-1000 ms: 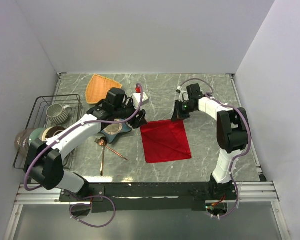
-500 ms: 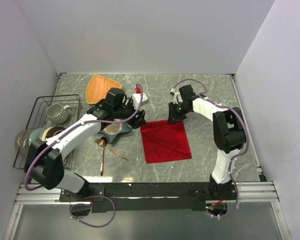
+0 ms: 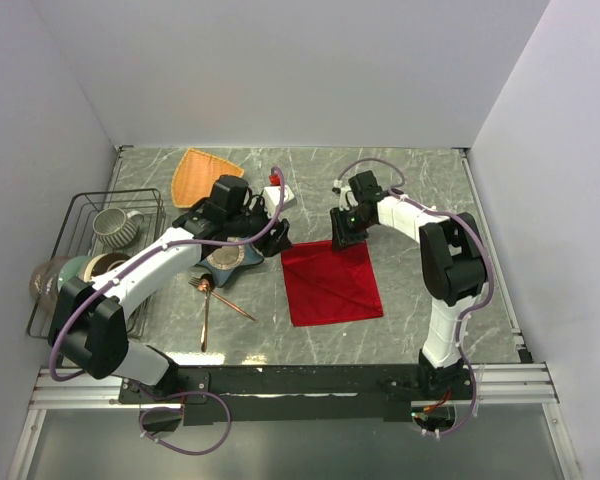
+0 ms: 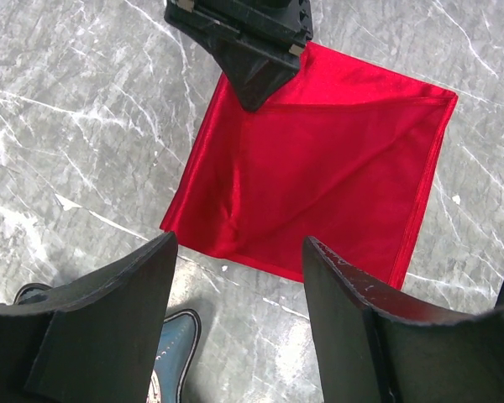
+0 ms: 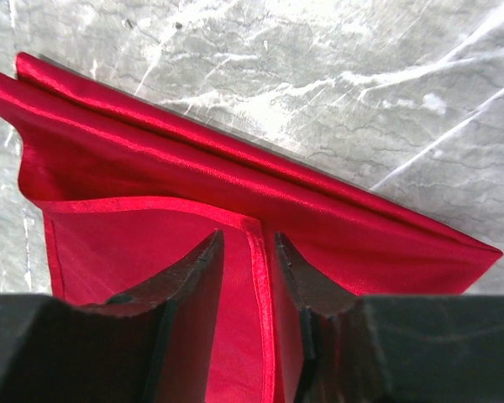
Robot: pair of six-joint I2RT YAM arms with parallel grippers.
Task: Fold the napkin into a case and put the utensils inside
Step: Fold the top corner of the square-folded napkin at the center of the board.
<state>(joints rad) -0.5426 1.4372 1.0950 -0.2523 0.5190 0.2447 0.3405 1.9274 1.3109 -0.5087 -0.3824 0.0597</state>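
Napkin-folding on the marble table [image 3: 430, 190]: the red napkin [image 3: 332, 282] lies flat at the table's centre. It is doubled into a layered square, not yet the narrow case. My right gripper [image 5: 245, 243] sits low over the middle of the cloth's 12 o'clock edge, jaws a narrow gap apart and astride a stitched hem [image 5: 151, 206]. I can make out nothing pinched between them. I judge I am placed there because a fold has to start from an edge. My left gripper [image 4: 239, 245] hangs wide open and empty off the napkin's 10 o'clock side, above the rim of the blue star-shaped dish [image 3: 235, 262], likely so it can take the opposite edge. The copper utensils [image 3: 215, 295] lie on bare table at 9 o'clock from the napkin, off the cloth, so the folding can finish before they go in.
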